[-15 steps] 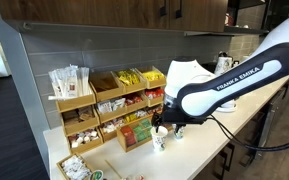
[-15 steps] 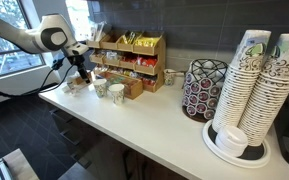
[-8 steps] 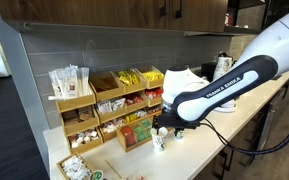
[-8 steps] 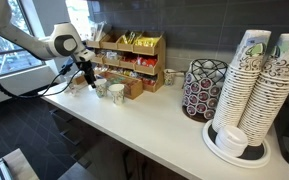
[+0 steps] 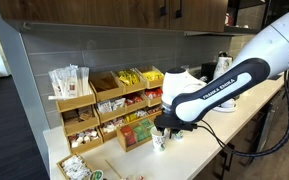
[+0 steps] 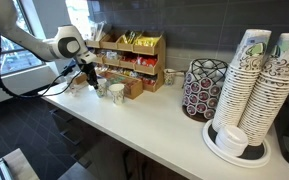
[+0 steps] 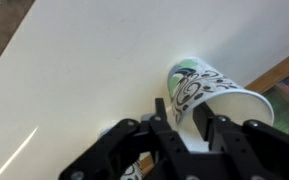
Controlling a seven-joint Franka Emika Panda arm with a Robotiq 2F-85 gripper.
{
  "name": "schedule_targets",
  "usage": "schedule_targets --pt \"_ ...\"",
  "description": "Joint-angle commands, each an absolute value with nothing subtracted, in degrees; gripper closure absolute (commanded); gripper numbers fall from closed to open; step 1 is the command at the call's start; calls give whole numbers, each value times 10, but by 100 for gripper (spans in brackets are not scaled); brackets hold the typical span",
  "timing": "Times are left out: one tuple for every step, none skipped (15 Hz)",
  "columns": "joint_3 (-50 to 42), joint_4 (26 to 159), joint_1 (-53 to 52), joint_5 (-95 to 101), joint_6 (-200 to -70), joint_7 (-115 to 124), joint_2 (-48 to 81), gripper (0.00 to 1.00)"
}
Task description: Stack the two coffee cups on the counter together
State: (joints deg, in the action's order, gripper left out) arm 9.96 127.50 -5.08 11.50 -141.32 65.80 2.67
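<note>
Two small white coffee cups with green print stand on the cream counter (image 6: 144, 120) in front of the snack organizer. In an exterior view my gripper (image 6: 91, 81) is down on the left cup (image 6: 101, 89), and the other cup (image 6: 117, 94) stands right beside it. In an exterior view the gripper (image 5: 163, 128) sits over the near cup (image 5: 160, 141). The wrist view shows my gripper (image 7: 182, 115) straddling that cup's (image 7: 219, 90) wall, one finger outside and one inside the rim. The jaws are closing on the wall.
The tiered wooden snack organizer (image 5: 114, 105) stands just behind the cups, against the wall. A tray of packets (image 5: 79, 167) lies at the counter's end. Farther along are a wire pod carousel (image 6: 204, 90) and tall cup stacks (image 6: 254, 80).
The arm has come down onto the left cup. The jaws went from wide open to partly closed, and are still closing on the cup's wall.
</note>
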Motion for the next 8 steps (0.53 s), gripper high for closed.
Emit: schedule_targets --pt "83 1290 -62 112 -1406 672 -2 95" --pt "82 1296 -61 111 -1405 669 -15 100" --pt "81 1302 -60 104 -1410 662 -27 100" --pt "81 1305 -59 103 -1407 661 -38 100" --pt "81 1309 -57 103 -1404 658 -51 100" --pt "82 1313 -56 99 -1405 654 -62 99" --pt "83 1316 -56 95 -1403 650 -75 99" --pt "83 1322 -54 89 -1405 646 -92 99"
